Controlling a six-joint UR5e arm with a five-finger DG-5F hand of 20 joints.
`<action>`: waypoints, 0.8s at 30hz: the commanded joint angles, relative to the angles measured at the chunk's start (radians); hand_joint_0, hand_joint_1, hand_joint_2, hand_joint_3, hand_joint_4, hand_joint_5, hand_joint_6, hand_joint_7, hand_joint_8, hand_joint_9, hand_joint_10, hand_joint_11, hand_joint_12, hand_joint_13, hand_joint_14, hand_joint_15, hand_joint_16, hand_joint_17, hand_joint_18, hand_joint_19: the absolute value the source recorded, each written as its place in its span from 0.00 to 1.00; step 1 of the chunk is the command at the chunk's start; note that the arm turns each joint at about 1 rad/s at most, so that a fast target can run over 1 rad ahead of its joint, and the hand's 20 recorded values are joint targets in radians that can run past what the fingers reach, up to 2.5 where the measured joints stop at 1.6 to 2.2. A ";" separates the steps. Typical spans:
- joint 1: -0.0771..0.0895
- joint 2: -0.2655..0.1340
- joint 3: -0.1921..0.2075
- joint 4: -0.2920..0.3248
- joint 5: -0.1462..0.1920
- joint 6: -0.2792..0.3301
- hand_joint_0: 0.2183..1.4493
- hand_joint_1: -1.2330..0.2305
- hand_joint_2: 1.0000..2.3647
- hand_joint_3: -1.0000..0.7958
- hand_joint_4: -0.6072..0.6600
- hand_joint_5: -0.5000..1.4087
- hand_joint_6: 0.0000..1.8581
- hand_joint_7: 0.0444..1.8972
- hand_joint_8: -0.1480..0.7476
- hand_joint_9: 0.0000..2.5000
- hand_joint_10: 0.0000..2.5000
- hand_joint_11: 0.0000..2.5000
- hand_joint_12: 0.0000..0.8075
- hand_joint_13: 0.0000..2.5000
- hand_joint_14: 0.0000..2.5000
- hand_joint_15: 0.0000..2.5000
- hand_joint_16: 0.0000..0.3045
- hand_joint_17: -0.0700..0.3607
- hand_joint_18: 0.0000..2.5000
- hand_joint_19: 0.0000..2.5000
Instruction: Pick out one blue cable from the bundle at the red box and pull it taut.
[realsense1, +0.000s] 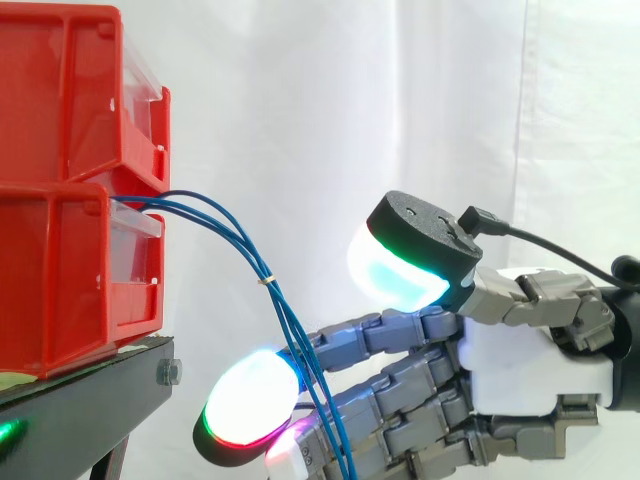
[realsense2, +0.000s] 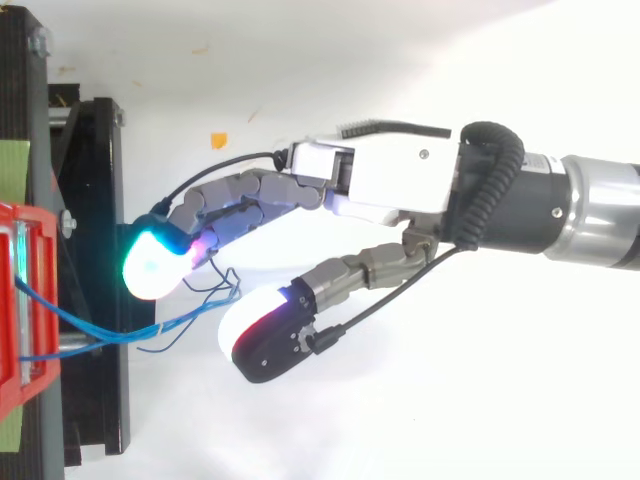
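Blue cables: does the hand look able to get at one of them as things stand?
Probably yes. The blue cables hang free from the red box and run across the open hand's fingers, the thumb apart above; nothing stands between them.

The grey and white jointed hand (realsense1: 530, 372) (realsense2: 400, 182) is held out level from the black and silver cylindrical wrist (realsense2: 590, 212), which is seen entering from the right. Its fingers (realsense1: 400, 330) are stretched nearly straight and kept close together, their glowing white fingertips (realsense2: 150, 266) edged green and red. The black-backed thumb (realsense1: 412, 262) (realsense2: 268, 332) is spread well apart from them, its pad lit cyan. Nothing is seen gripped.
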 joint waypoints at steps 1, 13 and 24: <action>0.002 -0.018 0.001 0.046 -0.003 0.016 0.21 0.47 0.00 0.28 0.64 0.16 0.27 0.38 0.41 0.25 0.00 0.13 0.37 0.22 0.00 0.05 0.13 0.37 0.14 0.13; 0.003 -0.018 0.001 0.075 -0.036 0.061 0.24 0.47 0.00 0.30 0.64 0.17 0.27 0.42 0.40 0.27 0.01 0.15 0.36 0.24 0.00 0.07 0.13 0.36 0.15 0.15; 0.008 -0.018 0.002 0.102 -0.052 0.042 0.27 0.46 0.01 0.32 0.63 0.18 0.27 0.46 0.39 0.27 0.01 0.15 0.35 0.25 0.00 0.08 0.12 0.36 0.16 0.17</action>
